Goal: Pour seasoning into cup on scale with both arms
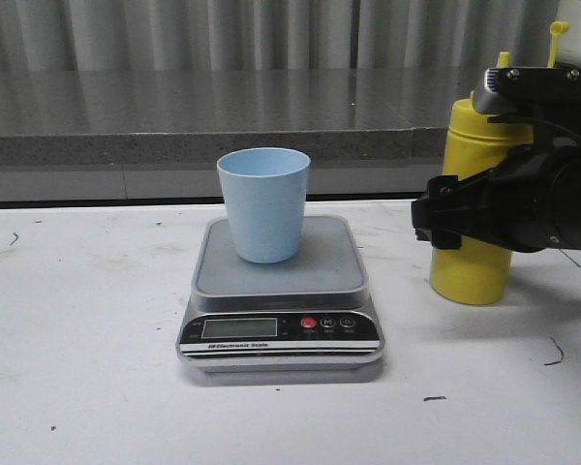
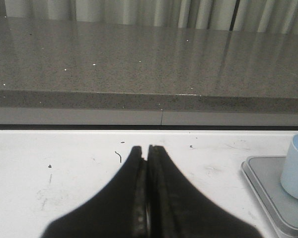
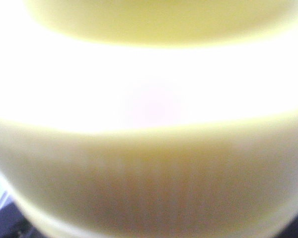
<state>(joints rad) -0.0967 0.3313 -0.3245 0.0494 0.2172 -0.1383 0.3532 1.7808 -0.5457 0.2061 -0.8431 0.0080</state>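
Nearest, the scale (image 1: 279,315) carries the blue cup (image 1: 263,203) upright on its platform. Right gripper (image 1: 443,225) wraps the yellow bottle (image 1: 470,266) standing beside the scale; its grip cannot be judged. Left gripper (image 2: 148,148) is pressed together, holding nothing.

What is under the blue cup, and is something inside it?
The cup stands on the scale, on its grey platform. Its inside is hidden by its wall from every view.

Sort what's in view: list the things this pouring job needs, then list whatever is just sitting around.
Needed: yellow seasoning bottle, blue cup, scale, right claw at the bottle, left claw shut.

Just around: white table, grey ledge behind, curtain.
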